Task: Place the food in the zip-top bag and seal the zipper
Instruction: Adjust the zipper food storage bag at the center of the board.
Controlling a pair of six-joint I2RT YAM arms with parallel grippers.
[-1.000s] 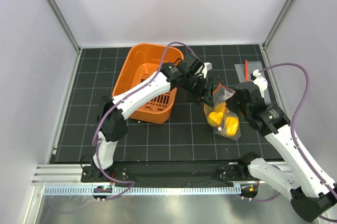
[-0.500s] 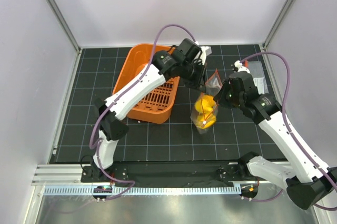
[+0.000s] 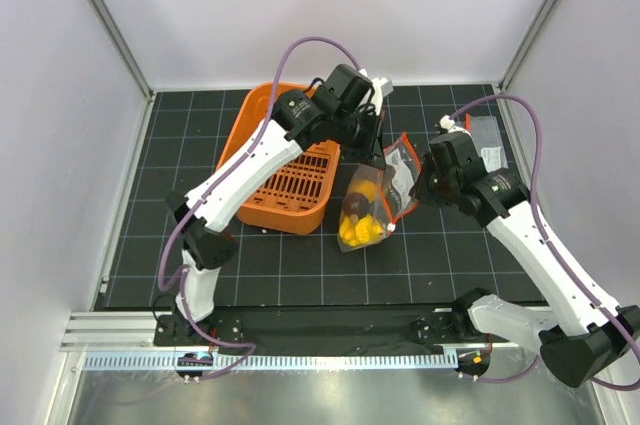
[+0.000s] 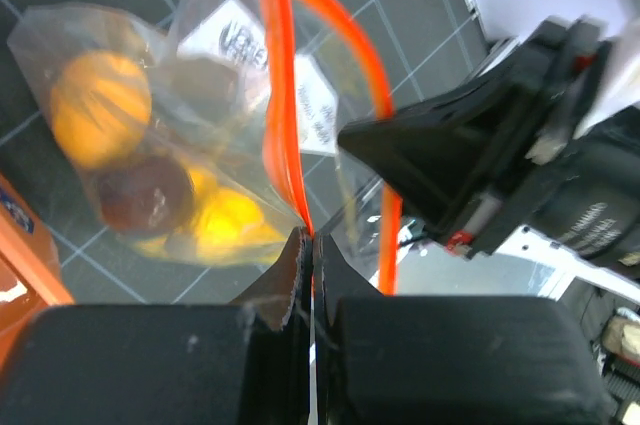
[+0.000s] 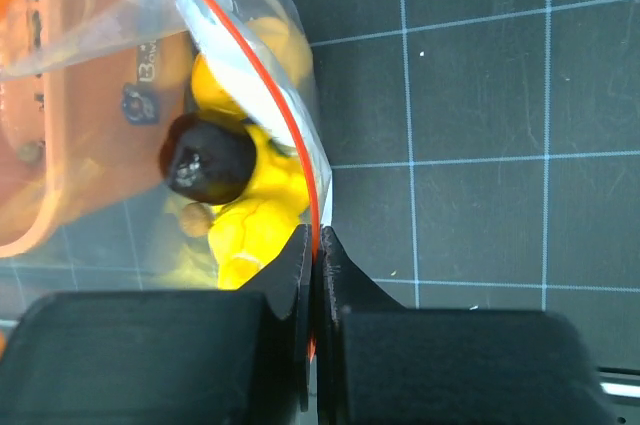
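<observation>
Just beyond the arm bases, over the dark gridded counter (image 3: 260, 255), the zip-top bag (image 3: 372, 185) hangs between both arms. Cannot tell whether its bottom touches the mat. The food (image 3: 356, 228) is inside, slumped to the lowest corner: yellow and orange pieces and one dark brown round one, packed touching. No loose pieces on the counter in the overhead view.

Right claw (image 5: 313, 245): fingers pressed together on the zipper (image 4: 272, 95), the red-orange strip running straight into the pinch. Food sits just beside and below it, behind the film.

Left claw (image 4: 310, 250): likewise closed tight on the strip, at another point along the rim. From its pinch two red lines part and bow away from each other, so the mouth reads as gaping, not sealed. Slider not made out.

Why held so, by my reckoning: the food's weight hanging low holds it clear of the rim and draws the film taut. Two pinches on the strip give each arm an end to pull against when the track is run shut. Loading looks done; sealing remains.

Beyond the bag, an orange basket (image 3: 270, 145), the bag just beside its right wall. Farthest back on the right, a second clear pouch (image 3: 490, 150) lies flat, well apart.
</observation>
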